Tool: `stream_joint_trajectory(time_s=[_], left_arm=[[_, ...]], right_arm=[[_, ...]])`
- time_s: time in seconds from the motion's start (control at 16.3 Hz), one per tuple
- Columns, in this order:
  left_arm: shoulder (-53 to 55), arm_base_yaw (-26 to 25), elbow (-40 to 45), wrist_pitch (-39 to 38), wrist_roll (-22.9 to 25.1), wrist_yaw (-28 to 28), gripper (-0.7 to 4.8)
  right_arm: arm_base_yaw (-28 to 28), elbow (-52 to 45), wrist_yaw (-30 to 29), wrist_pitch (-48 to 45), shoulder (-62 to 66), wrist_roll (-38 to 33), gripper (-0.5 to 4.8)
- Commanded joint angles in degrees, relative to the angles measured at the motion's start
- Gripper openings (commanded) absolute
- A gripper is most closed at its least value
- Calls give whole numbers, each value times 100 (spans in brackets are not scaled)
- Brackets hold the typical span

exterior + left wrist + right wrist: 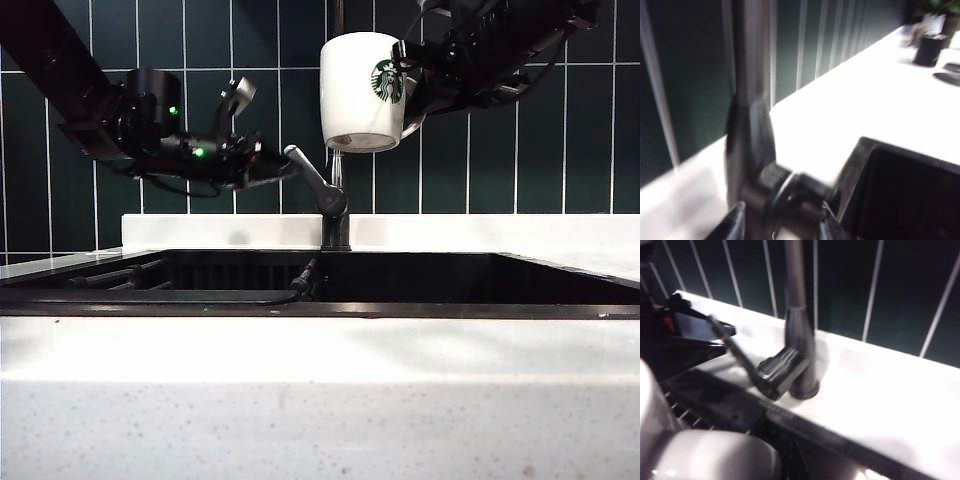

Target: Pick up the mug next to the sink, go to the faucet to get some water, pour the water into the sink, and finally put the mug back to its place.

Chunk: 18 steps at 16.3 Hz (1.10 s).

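Observation:
The white mug with its green logo hangs high over the black sink, in front of the faucet's pipe. My right gripper reaches in from the upper right and is shut on the mug, which fills a corner of the right wrist view. My left gripper is at the tip of the faucet's lever. Its fingers stand wide apart on either side of the lever, so it is open. No water shows in any view.
The white speckled countertop runs along the front, and a white ledge sits behind the sink under dark green tiles. A dark rack lies in the sink's left half. A black cup stands far along the counter.

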<state>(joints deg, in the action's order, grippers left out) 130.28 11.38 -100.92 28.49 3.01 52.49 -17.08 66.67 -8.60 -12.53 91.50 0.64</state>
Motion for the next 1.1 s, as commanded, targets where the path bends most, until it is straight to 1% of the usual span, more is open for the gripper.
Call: stream_joint_trajectory(time_s=[0.06,0.31,0.37,0.43,0.61,0.8,0.98,1.1], left_arm=[[-35,0,-46,509,-61,24,188],[-37,20,-46,511,-223,92,188],[-37,35,-46,538,-240,173,187],[-37,42,-46,551,-374,323,187],[-39,48,-46,551,-562,767,184],[-44,48,-46,549,-890,1172,184],[-44,50,-46,549,-1025,1255,183],[-42,48,-46,531,-1080,1438,183]], right_arm=[[-2,170,-55,-387,-72,-111,-1],[-7,555,-77,-332,70,-109,-1],[-7,647,-188,-260,111,-111,-1],[-15,726,-275,-212,142,-111,-1],[-72,787,-297,-208,190,-107,-1],[-72,787,-315,-160,190,-107,-1],[-70,785,-321,-66,190,-92,0],[-70,785,-339,-55,197,-68,0]])
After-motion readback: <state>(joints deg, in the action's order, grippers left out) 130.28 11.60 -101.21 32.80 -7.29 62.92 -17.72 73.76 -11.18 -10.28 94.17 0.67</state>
